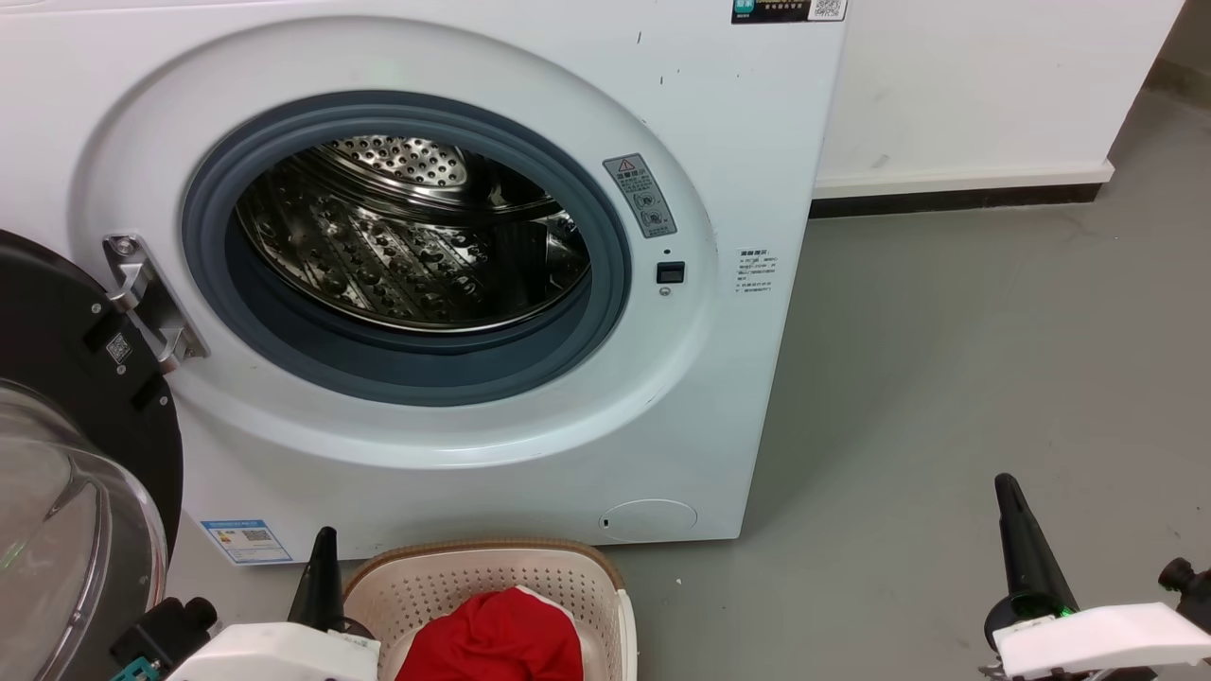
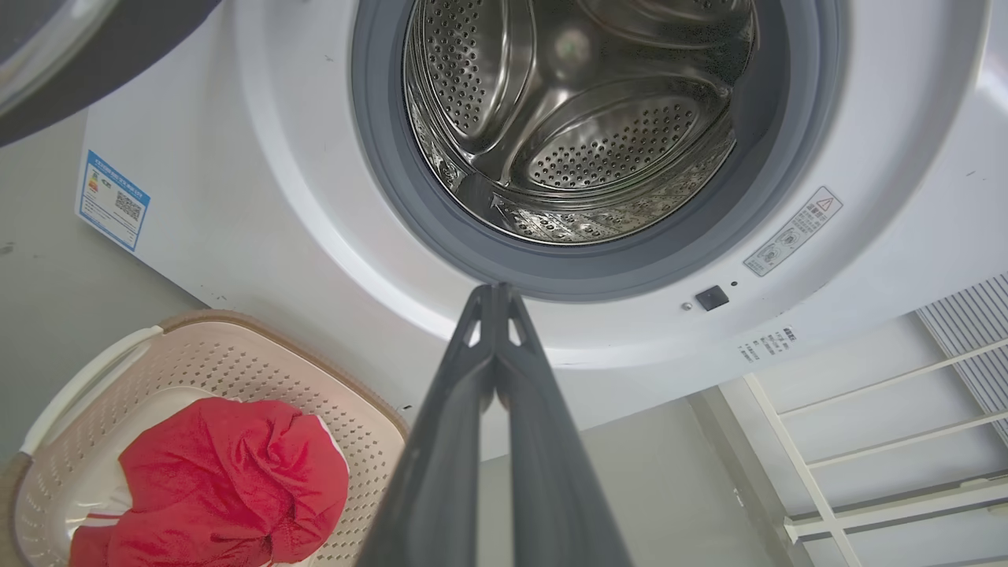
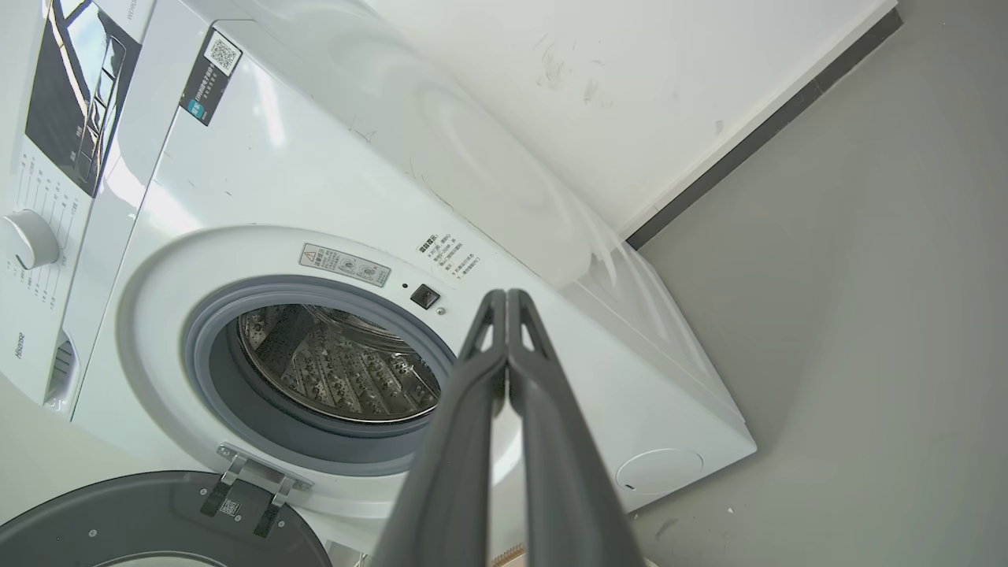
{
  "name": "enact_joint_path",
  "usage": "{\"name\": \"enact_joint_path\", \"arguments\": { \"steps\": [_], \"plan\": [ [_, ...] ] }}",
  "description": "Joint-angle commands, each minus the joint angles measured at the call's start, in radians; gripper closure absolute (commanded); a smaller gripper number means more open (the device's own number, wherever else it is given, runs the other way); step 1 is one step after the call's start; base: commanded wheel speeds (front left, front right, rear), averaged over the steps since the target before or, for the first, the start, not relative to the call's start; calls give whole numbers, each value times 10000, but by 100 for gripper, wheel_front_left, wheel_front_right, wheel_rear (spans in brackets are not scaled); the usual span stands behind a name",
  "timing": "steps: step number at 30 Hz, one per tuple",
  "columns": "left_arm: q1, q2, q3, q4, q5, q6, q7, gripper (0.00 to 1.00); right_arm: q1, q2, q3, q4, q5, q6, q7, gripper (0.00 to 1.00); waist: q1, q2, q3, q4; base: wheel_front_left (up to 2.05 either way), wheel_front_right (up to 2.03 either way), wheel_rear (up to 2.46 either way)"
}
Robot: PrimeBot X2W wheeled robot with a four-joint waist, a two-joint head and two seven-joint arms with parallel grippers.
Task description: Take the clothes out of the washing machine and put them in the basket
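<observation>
The left gripper (image 1: pixel 326 534) and right gripper (image 1: pixel 1005 482) point toward the washing machine (image 1: pixel 738 142), fingers pressed together, holding nothing. The red jersey (image 1: pixel 492 638) lies crumpled in the basket (image 1: pixel 473 550) just before the machine, its door (image 1: pixel 57 331) open.

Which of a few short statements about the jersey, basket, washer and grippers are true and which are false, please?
1. The jersey lies in the basket. True.
2. The door is shut. False: it stands open, swung to the robot's left.
3. The drum holds clothes. False: the part in view is bare steel.
4. The left gripper is shut on nothing. True.
5. The right gripper grips the jersey. False: it is shut and empty, out over the floor.
</observation>
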Motion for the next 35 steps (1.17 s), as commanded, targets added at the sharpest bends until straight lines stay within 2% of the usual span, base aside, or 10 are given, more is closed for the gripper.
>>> {"name": "enact_joint_path", "arguments": {
  "steps": [1,35],
  "plan": [
    [-284,21,56,-71,-321,-65,76,100,-341,-85,-35,-37,345,0,77,100,0,0,6,8,0,0,0],
    [-893,28,328,260,-4013,-555,985,100,-1041,-95,-323,732,3970,-1,980,100,-1,0,149,174,0,0,0]
  ]
}}
